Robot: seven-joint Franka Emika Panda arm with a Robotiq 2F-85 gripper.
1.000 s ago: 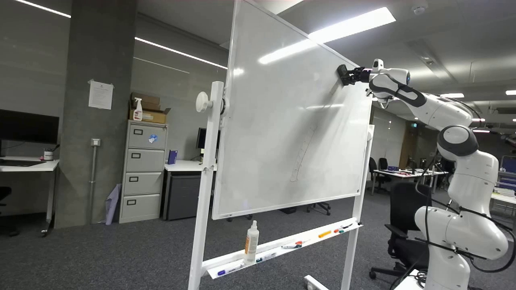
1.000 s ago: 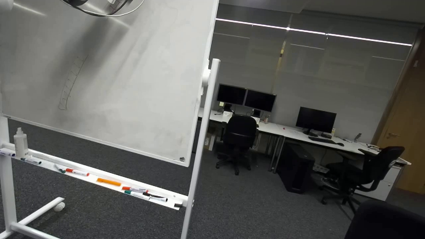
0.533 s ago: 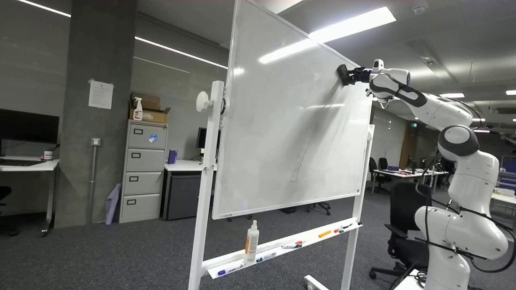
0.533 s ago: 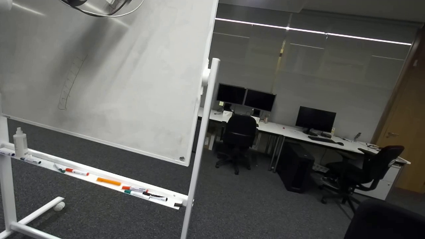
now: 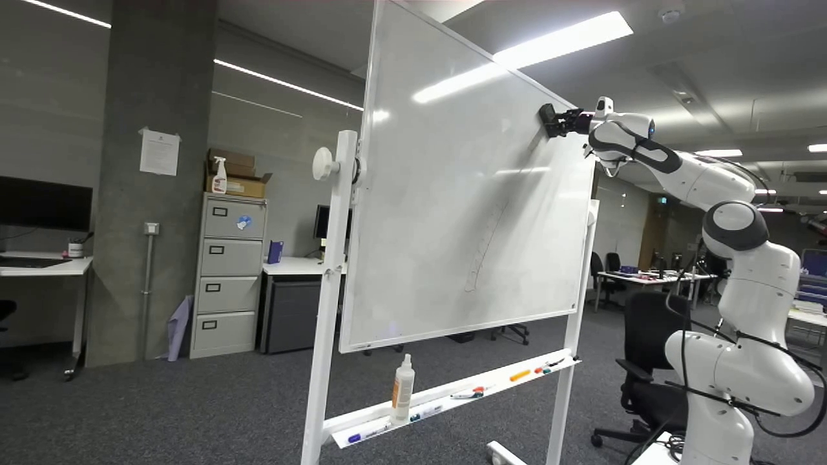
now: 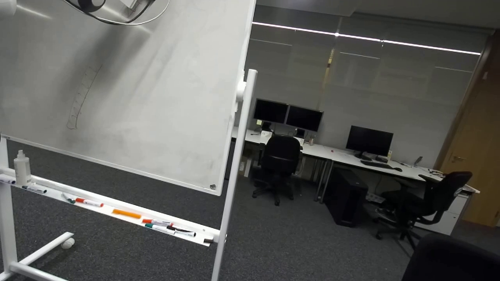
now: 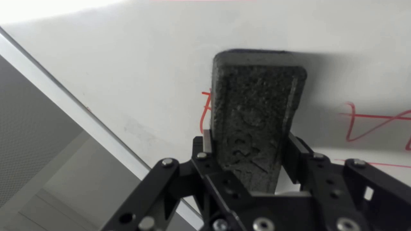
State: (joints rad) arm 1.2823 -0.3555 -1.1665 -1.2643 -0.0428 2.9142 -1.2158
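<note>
Jaws of my gripper (image 7: pixel 249 146) were clenched on the black eraser (image 7: pixel 257 96), by its two long sides. Eraser lay straight ahead of me, between fingers (image 7: pixel 295 160) and whiteboard (image 5: pixel 439 213), long axis crosswise to my closing line and, by my read, along the board face. Touching it or just off: couldn't tell. Only arm (image 5: pixel 736 226) in view was mine, reaching in from the right in an exterior view.

Whiteboard filled the space ahead; I was up near its top edge, far right. Frame edge (image 7: pixel 96 128) slanted past on the left in the wrist view, near enough to be a snag risk. Tray (image 5: pixel 452 385) ran well below. Ladder-like sketch (image 6: pixel 84 97) sat lower on the board; spray bottle (image 5: pixel 402 391) stood on the tray's left, near end; markers (image 6: pixel 89 202) lay along it. Red strokes (image 7: pixel 369 115) showed both sides of the eraser, the left one running in behind it.
</note>
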